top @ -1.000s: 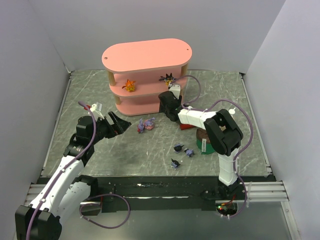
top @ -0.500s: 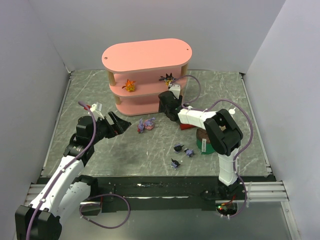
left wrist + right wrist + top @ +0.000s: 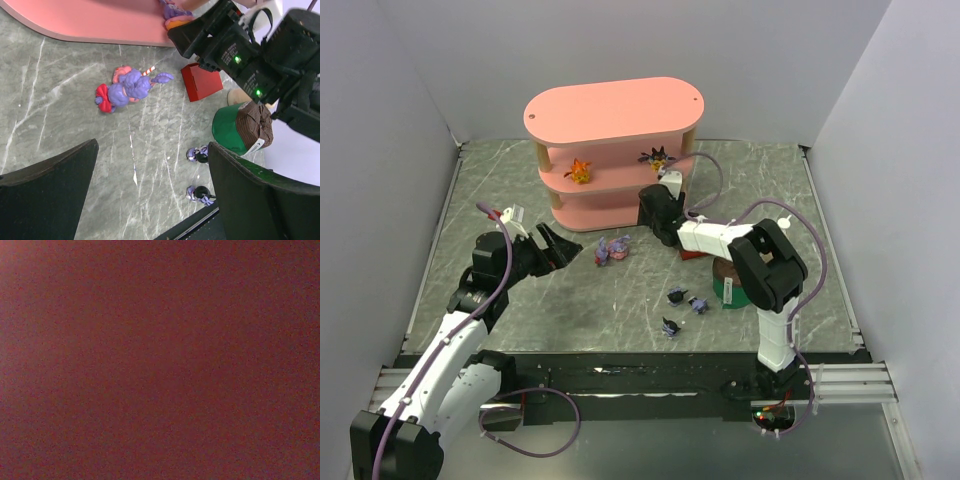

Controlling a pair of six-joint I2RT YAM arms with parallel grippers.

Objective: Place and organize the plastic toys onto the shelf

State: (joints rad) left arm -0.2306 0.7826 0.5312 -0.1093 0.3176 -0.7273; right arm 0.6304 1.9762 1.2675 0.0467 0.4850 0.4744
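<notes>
The pink shelf [image 3: 613, 108] stands at the back of the table. On its middle board are an orange toy [image 3: 579, 171] and a spiky black-and-yellow toy [image 3: 656, 157]. My right gripper [image 3: 648, 206] reaches into the lowest tier, its fingertips hidden under the board; a lilac toy [image 3: 175, 12] lies on that board right at its tip. The right wrist view is dark red all over. Two lilac-pink toys [image 3: 612, 249] lie together on the table in front of the shelf. Three dark pointed-ear toys [image 3: 676, 295] [image 3: 699, 304] [image 3: 670, 326] lie nearer. My left gripper [image 3: 560, 250] hangs open and empty to the left of the lilac pair.
A flat red box [image 3: 692, 253] lies under the right forearm, beside a green cylinder with a brown top [image 3: 728, 285]. White walls close in the table on the left, back and right.
</notes>
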